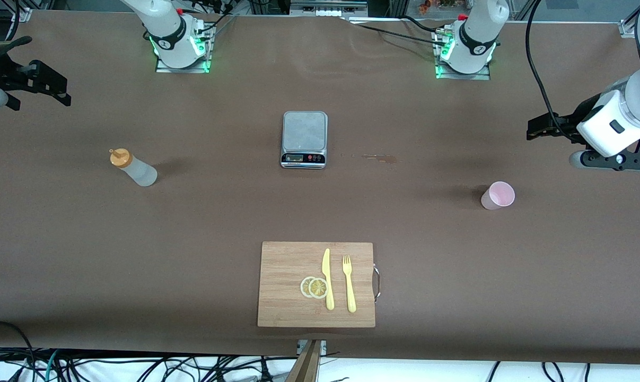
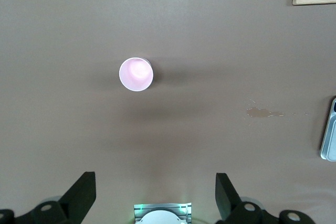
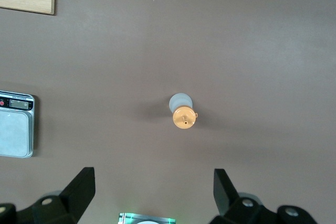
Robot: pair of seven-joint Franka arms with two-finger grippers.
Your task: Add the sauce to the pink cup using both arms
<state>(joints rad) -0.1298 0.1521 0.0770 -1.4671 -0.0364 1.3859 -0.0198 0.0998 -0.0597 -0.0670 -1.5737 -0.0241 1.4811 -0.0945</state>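
Note:
The sauce bottle (image 1: 133,168), whitish with an orange nozzle cap, stands upright on the brown table toward the right arm's end; in the right wrist view the sauce bottle (image 3: 182,113) shows from above. The pink cup (image 1: 498,195) stands upright and empty toward the left arm's end, and the left wrist view looks down into the pink cup (image 2: 136,74). My right gripper (image 1: 49,87) hangs high over the table's edge, open and empty (image 3: 153,178). My left gripper (image 1: 542,130) hangs high over its end of the table, also open and empty (image 2: 155,182).
A silver kitchen scale (image 1: 304,130) sits mid-table between the two bases. A small wet stain (image 1: 375,157) lies beside it. Nearer the front camera a wooden cutting board (image 1: 282,265) carries a yellow knife (image 1: 327,278), a fork (image 1: 349,284) and lemon slices (image 1: 314,287).

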